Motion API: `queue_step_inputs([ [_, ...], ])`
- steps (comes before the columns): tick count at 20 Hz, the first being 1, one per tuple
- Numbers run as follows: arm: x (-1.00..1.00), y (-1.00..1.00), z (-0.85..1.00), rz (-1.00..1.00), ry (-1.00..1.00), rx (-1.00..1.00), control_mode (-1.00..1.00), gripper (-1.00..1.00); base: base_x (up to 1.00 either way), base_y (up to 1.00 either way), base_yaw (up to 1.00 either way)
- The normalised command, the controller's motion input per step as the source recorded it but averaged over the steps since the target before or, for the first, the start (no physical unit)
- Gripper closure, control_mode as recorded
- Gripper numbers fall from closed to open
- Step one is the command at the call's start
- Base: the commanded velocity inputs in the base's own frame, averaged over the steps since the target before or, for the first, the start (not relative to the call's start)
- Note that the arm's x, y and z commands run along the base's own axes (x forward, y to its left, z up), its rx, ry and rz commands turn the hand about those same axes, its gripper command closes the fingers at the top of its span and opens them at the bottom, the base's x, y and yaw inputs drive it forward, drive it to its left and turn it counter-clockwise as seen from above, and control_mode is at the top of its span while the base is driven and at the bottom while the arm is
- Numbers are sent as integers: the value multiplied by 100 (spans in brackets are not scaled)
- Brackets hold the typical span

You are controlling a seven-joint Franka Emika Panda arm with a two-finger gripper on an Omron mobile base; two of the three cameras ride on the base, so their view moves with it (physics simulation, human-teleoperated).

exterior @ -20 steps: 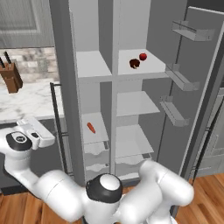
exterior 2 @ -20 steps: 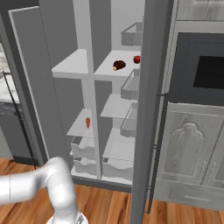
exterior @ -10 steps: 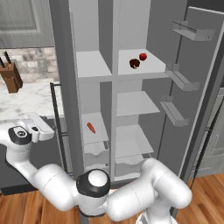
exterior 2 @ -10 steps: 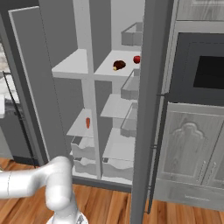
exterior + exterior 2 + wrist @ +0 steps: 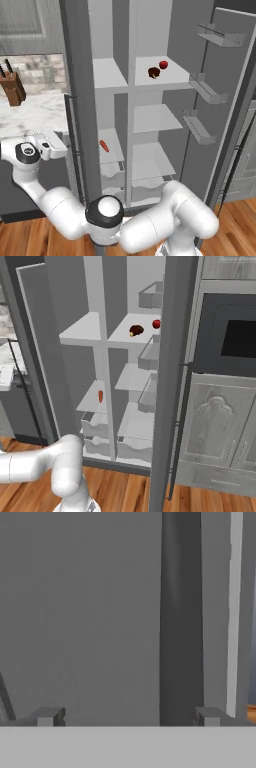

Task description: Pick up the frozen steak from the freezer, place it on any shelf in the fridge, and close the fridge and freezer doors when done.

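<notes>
The frozen steak sits on a shelf in the fridge, just beside one red ball, and nothing holds it. Close to the camera, the gripper has its two finger tips wide apart with nothing between them, facing a flat grey door. In the left base view the hand is just left of the freezer door, beside its thin dark handle. Both doors stand open. The fridge door has three clear bins. One orange carrot lies on a low shelf in the freezer. Far off on the left counter stands one knife block.
</notes>
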Motion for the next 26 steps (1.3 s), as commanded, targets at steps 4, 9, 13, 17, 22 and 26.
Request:
queue_step_inputs([
  [4, 44, -90, -2, 4, 0, -2, -100, -100, 0, 0, 0],
  [9, 68, -95, -7, 5, 0, 0, -100, -100, 0, 0, 0],
  [13, 87, -97, -7, 5, 0, 0, -100, -100, 0, 0, 0],
  [17, 95, -94, -6, 6, 0, 0, -100, -100, 0, 0, 0],
  [22, 99, -95, -3, 5, 0, 0, -100, -100, 0, 0, 0],
  [26, 100, -80, 0, 7, -1, 0, -100, -100, 0, 0, 0],
])
